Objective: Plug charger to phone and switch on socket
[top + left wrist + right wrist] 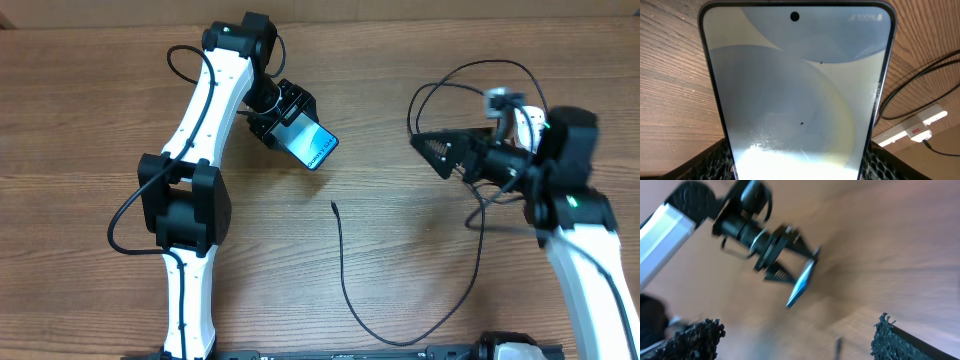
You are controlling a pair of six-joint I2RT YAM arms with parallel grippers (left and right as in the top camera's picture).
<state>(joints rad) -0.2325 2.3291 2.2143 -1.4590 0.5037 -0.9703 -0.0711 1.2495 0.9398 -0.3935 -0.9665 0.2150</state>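
Gripping the slim cyan-screened phone (312,143) by one end, your left pincer (288,118) holds it tilted over the brown wooden counter (400,250). The right pincer (428,155) gapes empty. The thin black charger cable (341,270) lies loose, its connector tip (333,207) between them: a glancing grab could flick it aside.

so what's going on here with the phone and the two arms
The left claw holds the phone, tilted up. The right claw is open and empty, near the socket. The charger lies loose on the table between the arms, its tip not plugged into anything.
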